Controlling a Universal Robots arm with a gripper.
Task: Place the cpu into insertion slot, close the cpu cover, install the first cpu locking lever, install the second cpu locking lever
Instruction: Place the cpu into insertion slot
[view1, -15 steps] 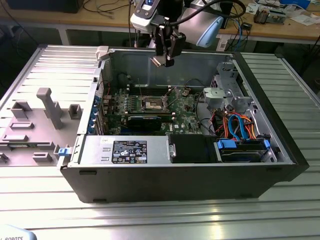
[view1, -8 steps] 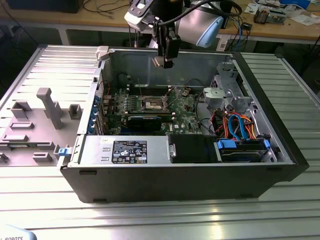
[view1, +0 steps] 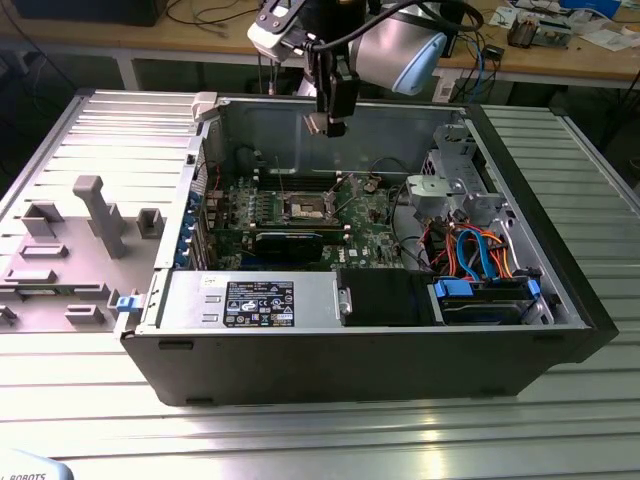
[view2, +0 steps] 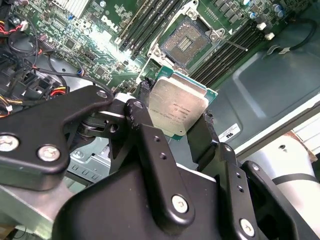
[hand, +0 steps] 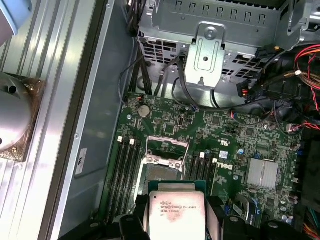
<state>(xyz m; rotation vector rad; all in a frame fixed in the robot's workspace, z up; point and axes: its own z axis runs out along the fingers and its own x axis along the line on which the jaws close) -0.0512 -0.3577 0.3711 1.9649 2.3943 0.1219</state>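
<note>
While your gripper (view2: 176, 114) pinches the chip (view2: 180, 100) by two opposite edges, you hold it above the board (hand: 235, 135), apart from the open socket (view2: 186, 44), silver top facing both wrist views.

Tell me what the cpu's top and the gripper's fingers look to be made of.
The cpu: dull silver-grey metal lid, matte, over a green board edge. The gripper, shut on the cpu, has smooth black fingers with silvery screws, likely coated metal or hard plastic; unclear which.
</note>
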